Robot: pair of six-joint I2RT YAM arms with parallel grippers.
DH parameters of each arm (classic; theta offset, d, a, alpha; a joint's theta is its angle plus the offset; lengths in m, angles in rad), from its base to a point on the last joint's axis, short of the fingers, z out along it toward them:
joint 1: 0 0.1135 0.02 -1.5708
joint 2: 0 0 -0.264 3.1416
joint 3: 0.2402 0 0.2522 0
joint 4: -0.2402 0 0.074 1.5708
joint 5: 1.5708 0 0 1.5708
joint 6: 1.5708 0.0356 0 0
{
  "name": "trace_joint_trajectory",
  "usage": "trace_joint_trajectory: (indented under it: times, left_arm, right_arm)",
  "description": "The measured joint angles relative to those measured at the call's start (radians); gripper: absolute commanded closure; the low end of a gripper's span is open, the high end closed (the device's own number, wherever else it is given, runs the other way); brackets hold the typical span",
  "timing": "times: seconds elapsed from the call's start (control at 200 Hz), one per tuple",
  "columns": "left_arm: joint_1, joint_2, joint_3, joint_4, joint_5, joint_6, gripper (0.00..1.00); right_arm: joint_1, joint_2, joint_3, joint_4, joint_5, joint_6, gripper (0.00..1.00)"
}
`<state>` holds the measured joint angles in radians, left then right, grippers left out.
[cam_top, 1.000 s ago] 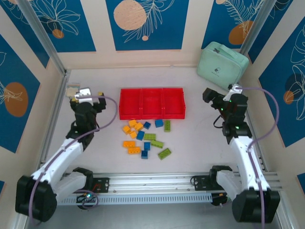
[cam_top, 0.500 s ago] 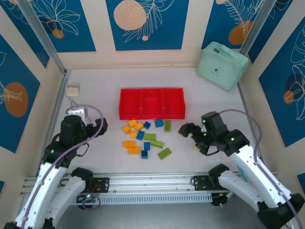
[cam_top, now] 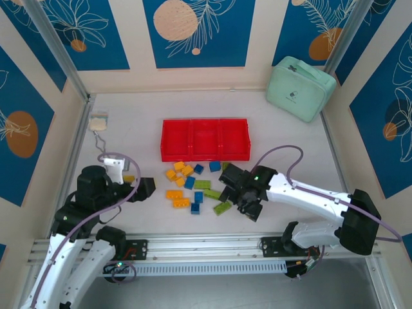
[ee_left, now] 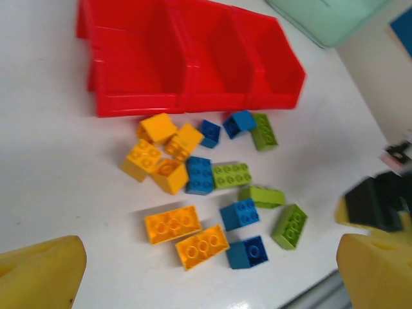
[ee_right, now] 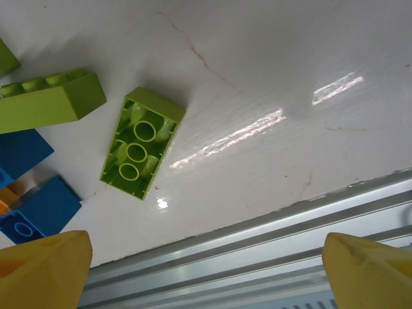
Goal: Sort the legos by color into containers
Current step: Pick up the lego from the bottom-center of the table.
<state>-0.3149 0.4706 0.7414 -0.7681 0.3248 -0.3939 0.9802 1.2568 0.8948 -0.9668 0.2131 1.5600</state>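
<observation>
Nearest, the right pincer (ee_right: 206, 267) hangs low over the bench (ee_right: 270, 77), fingers spread wide with nothing between them, probably lined up for the upturned green brick (ee_right: 141, 143) lying hollow side up just ahead. The left pincer (ee_left: 206, 277) is equally wide open and empty, set back beside the pile as if to leave room. Both sets of fingertips are cut off at the frame corners. The legos (cam_top: 193, 187) lie loose just in front of the containers (cam_top: 205, 156), whose three compartments look empty. From above, the right arm (cam_top: 302, 193) covers part of the pile. Farthest, a mint case (cam_top: 300, 87) sits well apart
</observation>
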Motion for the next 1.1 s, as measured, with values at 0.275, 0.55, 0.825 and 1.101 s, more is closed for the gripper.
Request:
trace_joint_trajectory:
  times: [0.275, 0.55, 0.825, 1.101]
  left_arm:
    - [-0.008, -0.040, -0.047, 0.047, 0.076, 0.010, 0.01]
    - [-0.009, -0.056, -0.058, 0.076, 0.075, 0.010, 0.01]
    - [-0.009, -0.077, -0.064, 0.081, 0.075, 0.010, 0.01]
    - [-0.010, -0.077, -0.071, 0.094, 0.067, 0.007, 0.01]
  right_arm:
    - [0.015, 0.194, 0.049, 0.117, -0.002, 0.036, 0.10]
    - [0.037, 0.280, 0.054, 0.217, -0.012, 0.047, 0.16]
    - [0.050, 0.346, 0.038, 0.267, -0.018, 0.047, 0.27]
    - [0.044, 0.347, -0.023, 0.283, -0.003, 0.013, 0.36]
